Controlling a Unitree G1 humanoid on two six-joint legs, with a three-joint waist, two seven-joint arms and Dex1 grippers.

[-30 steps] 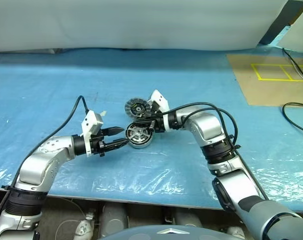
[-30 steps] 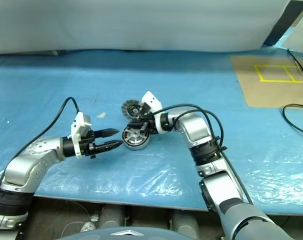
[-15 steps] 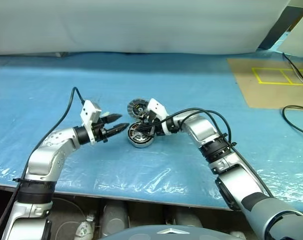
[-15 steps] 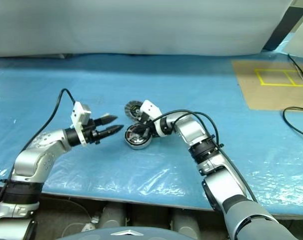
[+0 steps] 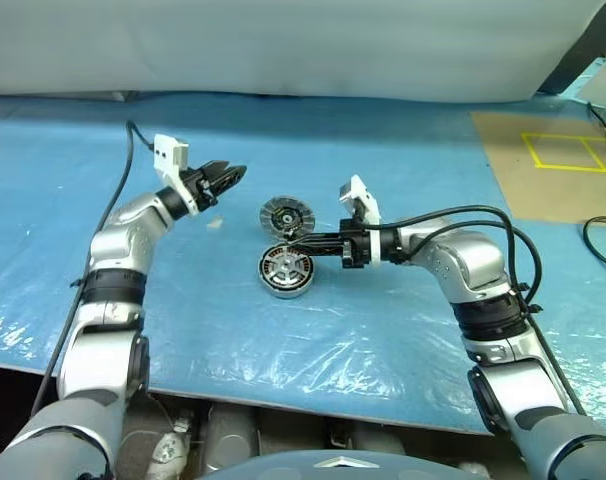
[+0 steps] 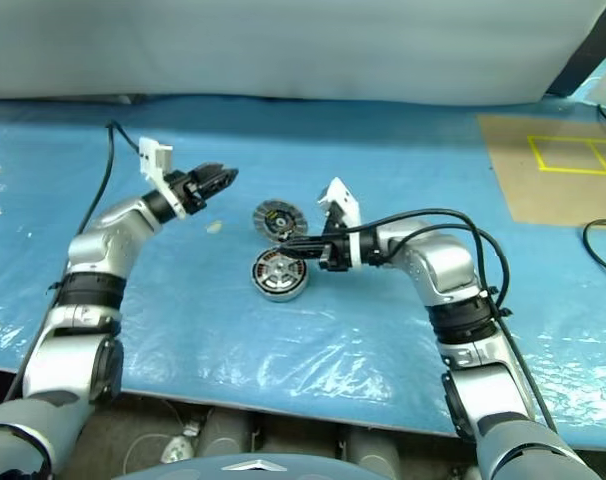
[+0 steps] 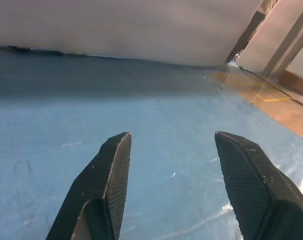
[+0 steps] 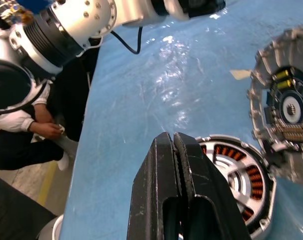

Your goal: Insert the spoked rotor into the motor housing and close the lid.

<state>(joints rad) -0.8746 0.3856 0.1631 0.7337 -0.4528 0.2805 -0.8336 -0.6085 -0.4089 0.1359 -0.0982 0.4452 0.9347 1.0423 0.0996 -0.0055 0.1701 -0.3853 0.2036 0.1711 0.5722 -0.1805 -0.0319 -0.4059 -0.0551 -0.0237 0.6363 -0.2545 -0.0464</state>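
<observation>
The motor housing (image 5: 286,271) sits on the blue sheet (image 5: 383,180) with the spoked rotor (image 8: 235,172) resting inside its copper windings. The lid (image 5: 286,214) lies apart, just beside it at twelve o'clock. The right gripper (image 5: 291,241) — fingers pressed together, empty — hovers over the housing's rim. The left gripper (image 5: 230,175), jaws spread and empty, hangs at ten o'clock, well apart. A small scrap (image 5: 214,223) lies beneath it.

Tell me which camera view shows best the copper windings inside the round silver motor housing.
The right wrist view: the round silver motor housing lies close below the shut right tool, its copper windings distinct. Both eye views show it small, the windings indistinct. The left wrist view faces blue table cover.
</observation>
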